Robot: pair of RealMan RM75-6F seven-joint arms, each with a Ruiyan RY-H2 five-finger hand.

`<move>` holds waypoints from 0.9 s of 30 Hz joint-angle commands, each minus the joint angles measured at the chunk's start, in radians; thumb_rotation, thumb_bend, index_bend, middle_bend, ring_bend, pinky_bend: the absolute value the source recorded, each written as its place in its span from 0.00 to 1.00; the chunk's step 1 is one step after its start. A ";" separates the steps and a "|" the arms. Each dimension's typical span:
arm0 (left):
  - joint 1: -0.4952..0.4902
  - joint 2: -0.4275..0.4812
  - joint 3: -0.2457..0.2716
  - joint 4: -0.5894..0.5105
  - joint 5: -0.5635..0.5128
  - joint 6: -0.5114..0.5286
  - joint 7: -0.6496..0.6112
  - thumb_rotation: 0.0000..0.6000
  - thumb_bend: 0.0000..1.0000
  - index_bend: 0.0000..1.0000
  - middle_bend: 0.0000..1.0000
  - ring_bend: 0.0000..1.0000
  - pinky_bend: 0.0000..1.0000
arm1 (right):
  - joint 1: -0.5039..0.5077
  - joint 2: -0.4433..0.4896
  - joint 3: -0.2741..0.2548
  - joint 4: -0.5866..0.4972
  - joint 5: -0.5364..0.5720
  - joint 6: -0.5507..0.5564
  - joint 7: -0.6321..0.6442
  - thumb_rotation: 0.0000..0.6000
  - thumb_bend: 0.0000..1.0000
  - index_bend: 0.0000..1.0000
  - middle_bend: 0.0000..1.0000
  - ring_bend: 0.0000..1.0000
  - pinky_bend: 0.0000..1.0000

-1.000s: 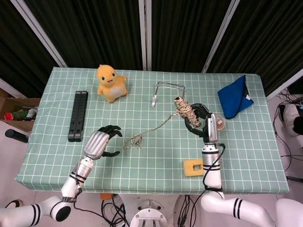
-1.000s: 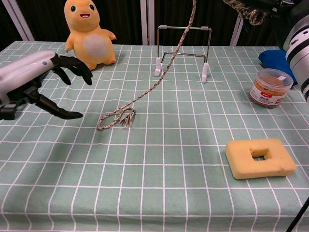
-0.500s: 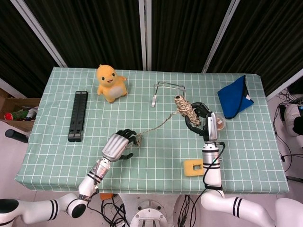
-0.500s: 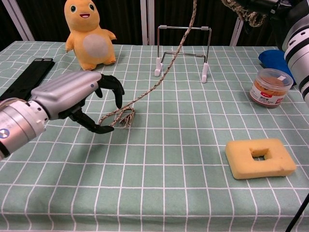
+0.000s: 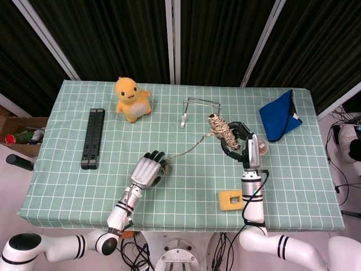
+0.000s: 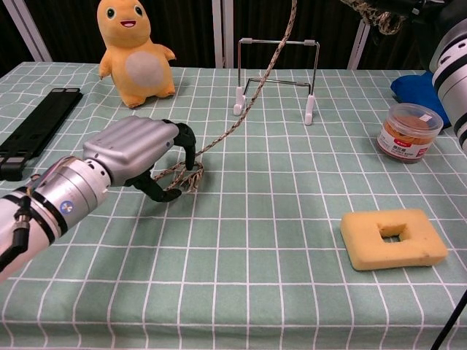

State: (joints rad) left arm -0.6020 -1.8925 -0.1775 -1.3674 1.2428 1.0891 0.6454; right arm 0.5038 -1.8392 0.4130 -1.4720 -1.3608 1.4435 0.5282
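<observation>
The left hand (image 6: 139,149) curls its fingers over the looped end of the twine (image 6: 241,117) on the tabletop (image 6: 255,292); whether it actually grips the loop cannot be told. The right hand (image 5: 237,144) holds the twine ball (image 5: 219,131) raised above the tabletop, the strand slanting down to the left hand. Near it stand a wire stand (image 6: 277,73) and a jar (image 6: 410,131); a yellow sponge (image 6: 392,238) lies closer.

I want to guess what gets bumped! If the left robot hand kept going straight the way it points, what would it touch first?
Probably the rope: its looped end lies right under the left robot hand, whose fingertips curl around it. Actual contact is hard to tell.
</observation>
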 commanded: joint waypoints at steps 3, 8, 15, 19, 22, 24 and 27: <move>-0.019 -0.014 -0.007 0.008 -0.025 -0.007 0.028 0.93 0.29 0.46 0.19 0.17 0.34 | 0.001 -0.002 -0.002 0.006 0.000 -0.001 0.000 1.00 0.61 0.83 0.64 0.62 0.84; -0.032 -0.026 -0.011 0.016 -0.027 -0.001 0.025 0.86 0.29 0.44 0.19 0.17 0.34 | 0.003 -0.003 -0.002 0.009 0.002 -0.004 -0.001 1.00 0.61 0.83 0.64 0.62 0.84; -0.047 -0.045 -0.015 0.035 -0.063 -0.015 0.029 0.79 0.27 0.42 0.19 0.18 0.35 | 0.002 -0.004 -0.005 0.009 0.001 -0.003 -0.003 1.00 0.61 0.83 0.64 0.62 0.84; -0.056 -0.059 -0.018 0.055 -0.072 -0.014 0.030 0.79 0.25 0.42 0.19 0.18 0.35 | 0.001 -0.004 -0.007 0.011 0.002 -0.002 -0.004 1.00 0.61 0.83 0.63 0.62 0.84; -0.063 -0.072 -0.017 0.078 -0.077 -0.009 0.044 0.79 0.25 0.43 0.20 0.19 0.36 | 0.002 -0.004 -0.005 0.012 0.003 -0.003 -0.004 1.00 0.61 0.83 0.63 0.62 0.84; -0.065 -0.079 -0.017 0.089 -0.079 -0.006 0.043 0.80 0.25 0.44 0.20 0.20 0.37 | 0.001 -0.003 -0.005 0.012 0.003 -0.003 -0.004 1.00 0.61 0.83 0.63 0.62 0.84; -0.068 -0.088 -0.017 0.107 -0.078 0.000 0.037 0.89 0.26 0.46 0.22 0.21 0.38 | 0.000 -0.003 -0.006 0.013 0.004 -0.003 -0.003 1.00 0.61 0.83 0.63 0.62 0.84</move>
State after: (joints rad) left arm -0.6683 -1.9775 -0.1942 -1.2639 1.1645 1.0872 0.6842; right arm 0.5035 -1.8418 0.4069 -1.4593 -1.3566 1.4408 0.5256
